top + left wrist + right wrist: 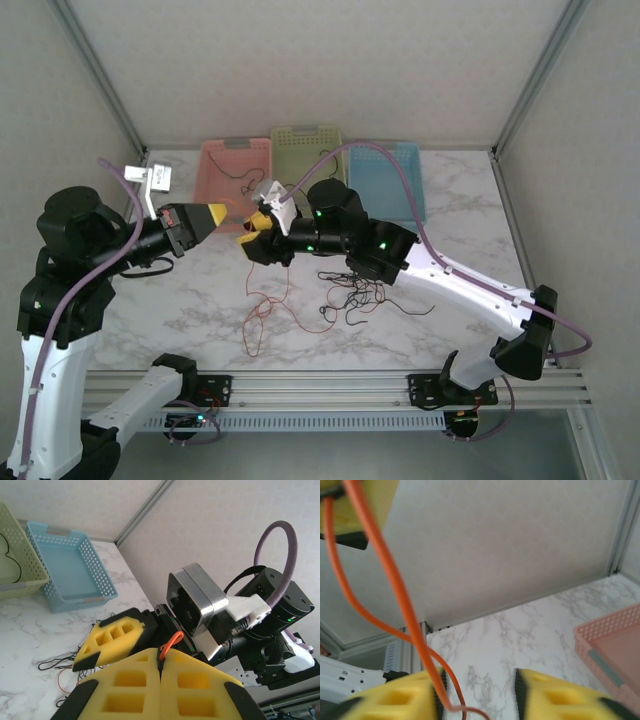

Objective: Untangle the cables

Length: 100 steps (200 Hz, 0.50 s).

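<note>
On marble table (170,300), grey walls (320,60), L jaws clamp orange cable (173,641), R jaws apart

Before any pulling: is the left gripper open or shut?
Shut on the orange cable: the left gripper shows no gap, the cable pinched at its tip.
</note>
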Each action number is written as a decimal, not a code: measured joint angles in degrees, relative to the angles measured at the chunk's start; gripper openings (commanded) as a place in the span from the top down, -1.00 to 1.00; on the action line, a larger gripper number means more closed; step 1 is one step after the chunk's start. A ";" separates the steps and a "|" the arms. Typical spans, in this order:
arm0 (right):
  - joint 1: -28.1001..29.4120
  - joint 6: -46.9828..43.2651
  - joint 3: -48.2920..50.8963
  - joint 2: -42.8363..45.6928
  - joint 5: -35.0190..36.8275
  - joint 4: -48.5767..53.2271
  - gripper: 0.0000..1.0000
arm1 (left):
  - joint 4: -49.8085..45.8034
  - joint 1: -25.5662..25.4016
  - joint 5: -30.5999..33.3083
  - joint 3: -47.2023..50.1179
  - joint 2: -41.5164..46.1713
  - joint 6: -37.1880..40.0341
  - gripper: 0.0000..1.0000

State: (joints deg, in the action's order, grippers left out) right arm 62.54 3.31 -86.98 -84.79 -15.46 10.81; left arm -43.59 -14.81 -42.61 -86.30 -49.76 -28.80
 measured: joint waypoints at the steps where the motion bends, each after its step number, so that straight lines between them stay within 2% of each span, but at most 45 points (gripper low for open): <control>1: 0.00 0.13 0.00 0.00 0.02 -0.04 0.61 | 0.02 0.00 -0.04 0.04 0.00 0.00 1.00; 19: 0.02 0.72 0.02 0.00 0.07 -1.81 1.00 | -0.02 0.00 -0.26 0.42 0.33 0.00 1.00; 73: 0.02 1.11 2.29 1.07 1.90 -4.07 1.00 | -0.15 0.00 -0.31 1.42 0.96 0.00 0.99; 80: 0.02 1.14 2.93 1.60 2.54 -4.15 1.00 | -0.15 0.00 -0.24 1.57 0.98 0.00 0.80; 92: -0.13 1.16 3.69 2.71 4.02 -4.13 1.00 | -0.26 0.00 -0.07 1.81 1.03 -0.11 0.04; 100: -0.50 1.22 3.98 3.56 5.22 -3.87 1.00 | -0.42 0.00 0.37 1.90 1.03 0.04 -0.29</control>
State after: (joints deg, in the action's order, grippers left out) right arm 62.04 4.54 -83.00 -81.23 -10.24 6.94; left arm -44.01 -14.81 -42.24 -84.40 -48.73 -28.75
